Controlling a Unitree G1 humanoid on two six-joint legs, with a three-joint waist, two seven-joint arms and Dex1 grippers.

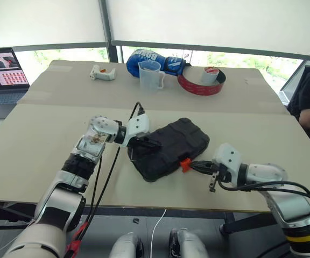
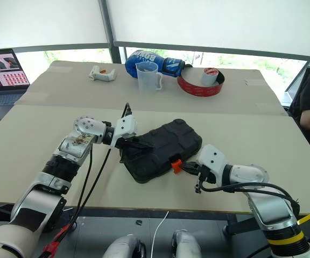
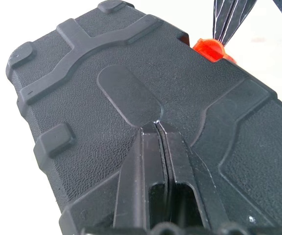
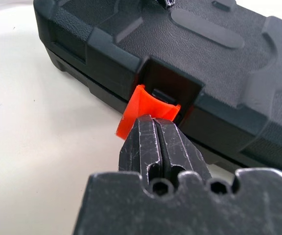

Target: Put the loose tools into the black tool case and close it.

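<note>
1. Tool case (image 1: 169, 149) closed, near the table's (image 1: 36, 145) front edge, latch (image 1: 185, 164) facing front.
2. Glove (image 1: 155, 60), jug (image 1: 150, 74), tape roll (image 1: 201, 84) along the back edge.
3. Laptop (image 1: 4, 72) past the left edge.

blue boxing glove (image 1: 154, 59), measuring jug (image 1: 150, 74), laptop (image 1: 3, 75)

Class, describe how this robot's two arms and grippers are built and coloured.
Both arms have glossy white shells with black joint sections. Black cables run along the left arm and loop beside the right arm, which has a yellow-and-black band near its base. The left gripper and right gripper each have two slim black fingers.
</note>
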